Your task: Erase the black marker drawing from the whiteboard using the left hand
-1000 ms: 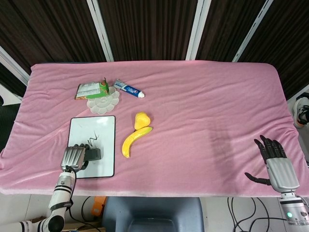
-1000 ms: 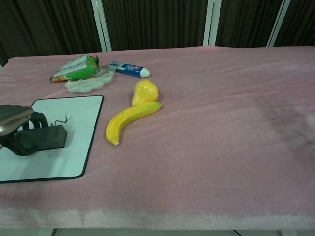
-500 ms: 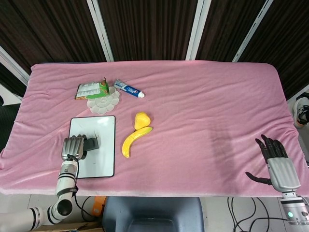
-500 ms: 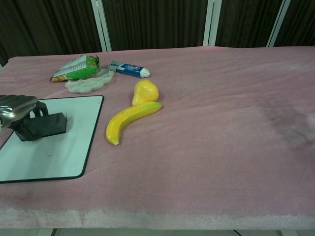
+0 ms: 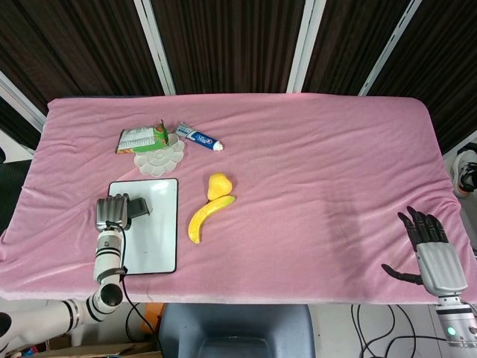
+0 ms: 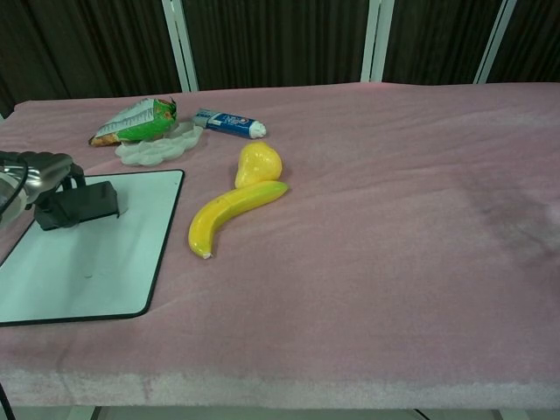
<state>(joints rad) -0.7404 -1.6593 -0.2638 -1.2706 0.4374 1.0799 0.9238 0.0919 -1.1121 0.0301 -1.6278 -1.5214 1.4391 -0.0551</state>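
The whiteboard lies at the table's front left, black-framed, its surface white with a tiny dark speck left near its middle. My left hand grips a black eraser pressed on the board's far part, near its left edge. A bit of black line shows at the eraser's right end. My right hand hovers at the table's front right edge, fingers spread, holding nothing; the chest view does not show it.
A banana and a yellow pear lie just right of the board. Behind the board sit a white flower-shaped palette, a green snack bag and a toothpaste tube.
My left hand slid the eraser from the board's middle toward its far edge. The black squiggle seen a second ago is mostly gone. The right hand stayed still.
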